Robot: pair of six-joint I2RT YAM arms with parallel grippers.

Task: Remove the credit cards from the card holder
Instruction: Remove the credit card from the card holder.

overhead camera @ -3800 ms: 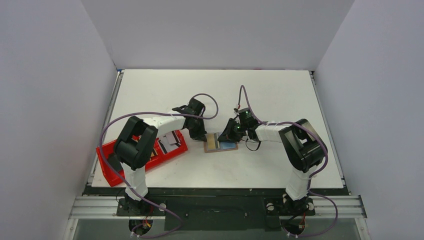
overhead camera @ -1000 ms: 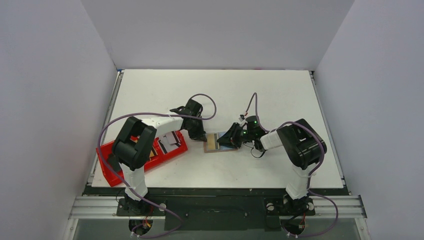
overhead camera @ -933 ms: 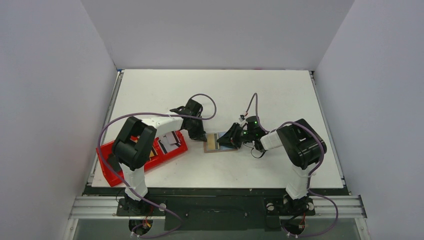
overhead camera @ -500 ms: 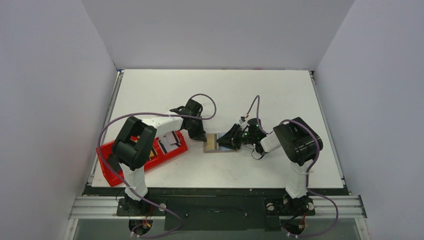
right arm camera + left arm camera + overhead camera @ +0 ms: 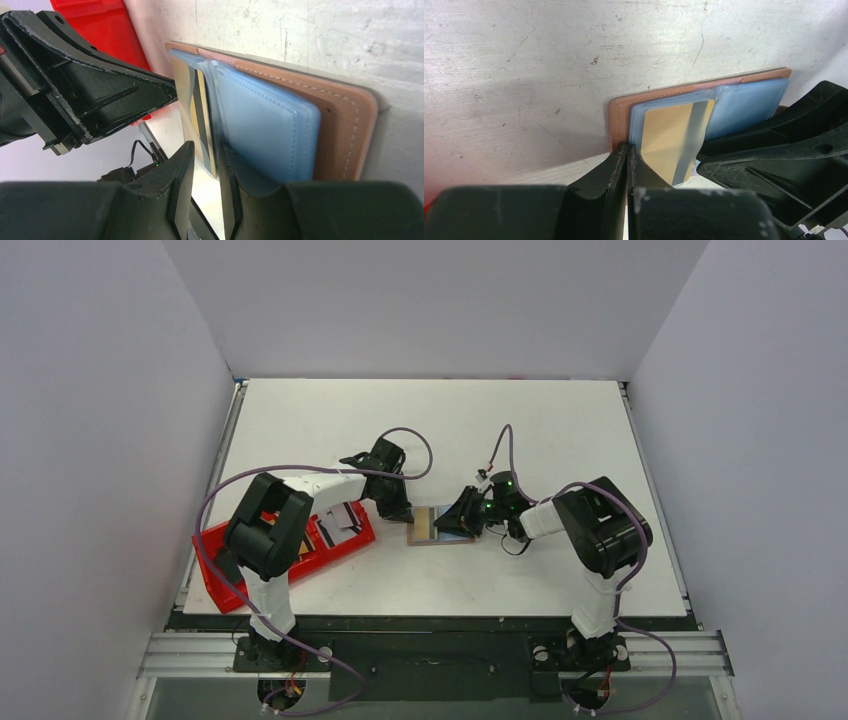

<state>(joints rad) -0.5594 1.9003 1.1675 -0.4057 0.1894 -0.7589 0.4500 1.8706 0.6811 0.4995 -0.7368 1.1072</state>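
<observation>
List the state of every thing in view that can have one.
holder: open, lying flat, inside facing up.
card: still in the holder, one edge between the right hand's fingers.
left hand: shut, tips on the holder's edge.
right hand: part open at the card.
tray: on the table, apart from the holder, with flat items in it.

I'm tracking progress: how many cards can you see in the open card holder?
1: a tan card with a grey stripe, under the clear sleeve of the card holder. Its blue pockets may hide more.
</observation>
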